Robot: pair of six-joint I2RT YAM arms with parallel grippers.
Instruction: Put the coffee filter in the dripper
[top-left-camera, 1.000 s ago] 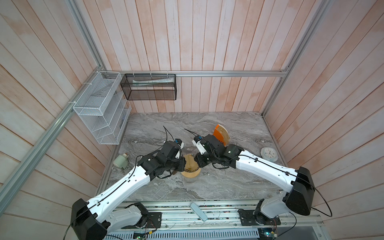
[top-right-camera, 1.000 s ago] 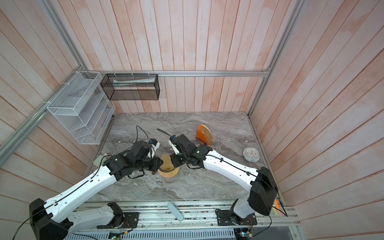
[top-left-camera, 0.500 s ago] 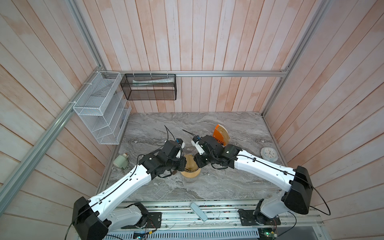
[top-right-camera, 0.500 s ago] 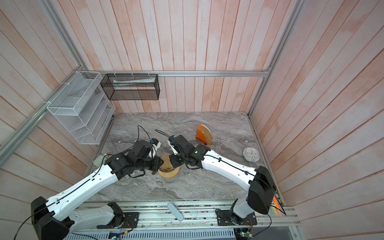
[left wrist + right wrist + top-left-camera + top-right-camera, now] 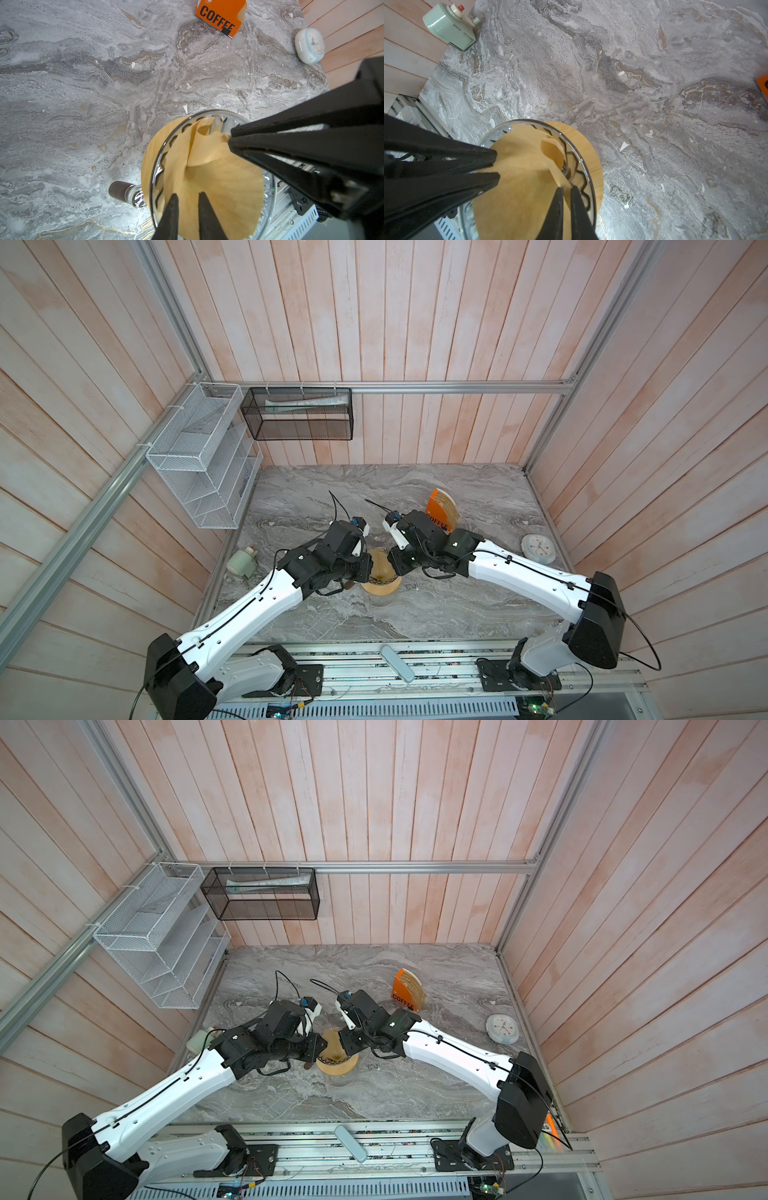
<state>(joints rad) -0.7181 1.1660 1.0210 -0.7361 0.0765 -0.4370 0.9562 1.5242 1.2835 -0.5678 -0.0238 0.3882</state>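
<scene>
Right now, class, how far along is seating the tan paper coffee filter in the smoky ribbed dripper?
Done: the tan-brown paper coffee filter sits opened as a cone inside the smoky see-through ribbed dripper, which rests on a pale wooden ring. In hand: the right gripper pinches one edge; the left gripper straddles the opposite edge, grip unclear. Left: a flap folds inward, so probably smoothing, releasing, withdrawing.

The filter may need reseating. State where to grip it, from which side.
Pinch the filter by its top rim, coming from above with one finger inside and one outside. It is thin paper standing open in the dripper, point down, so only the rim is free. The left gripper and right gripper straddle it so.
</scene>
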